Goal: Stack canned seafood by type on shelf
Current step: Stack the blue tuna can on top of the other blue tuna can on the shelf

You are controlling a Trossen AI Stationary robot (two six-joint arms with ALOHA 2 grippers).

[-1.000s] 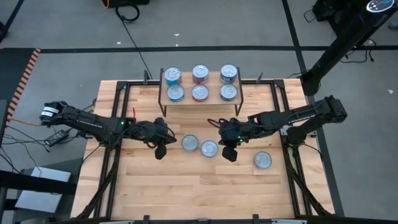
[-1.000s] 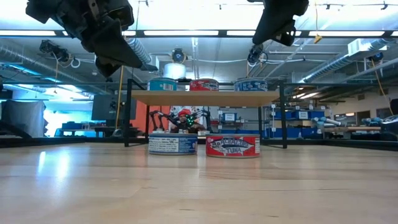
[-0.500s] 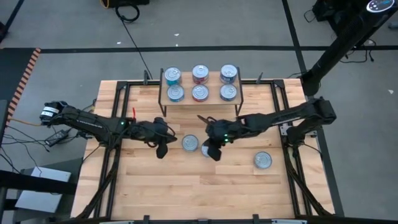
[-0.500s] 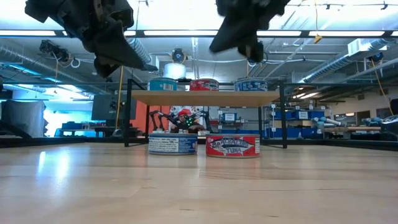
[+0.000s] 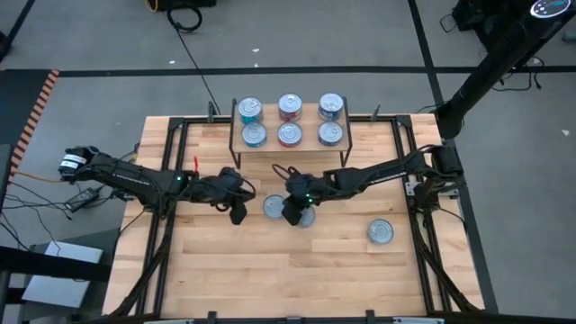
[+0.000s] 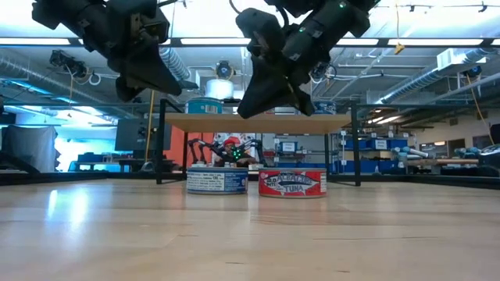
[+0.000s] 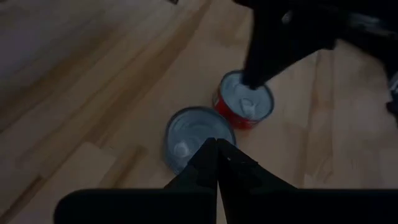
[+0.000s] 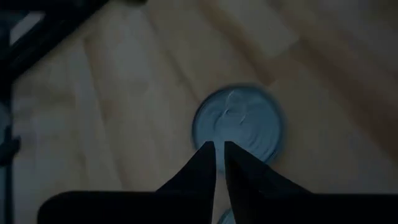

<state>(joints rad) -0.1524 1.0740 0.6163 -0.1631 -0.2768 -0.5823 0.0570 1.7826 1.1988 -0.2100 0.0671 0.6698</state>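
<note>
The shelf (image 5: 290, 121), a wooden plank on black legs, stands at the table's far edge with several silver-topped tins in two rows on it. Three more tins rest on the tabletop: a blue one (image 5: 274, 206) (image 7: 198, 137) (image 8: 239, 127), a red one (image 5: 306, 219) (image 7: 245, 107) (image 6: 292, 183) and one apart at the right (image 5: 381, 231). My left gripper (image 5: 238, 213) (image 7: 216, 146) is shut and hovers just left of the blue tin. My right gripper (image 5: 292, 213) (image 8: 217, 149), slightly open, hangs above the red tin's left edge, pointing at the blue tin, and partly hides the red one from above.
Black frame rails (image 5: 171, 171) run along the table's left and right sides and behind the shelf. The near half of the tabletop (image 5: 288, 279) is bare wood. In the low view both arms hang well above the tins, in front of the shelf top (image 6: 258, 122).
My right gripper has swept toward the table's left, from right of the red tin to over it and close to the blue tin, and has come lower. The tins have stayed where they were.
</note>
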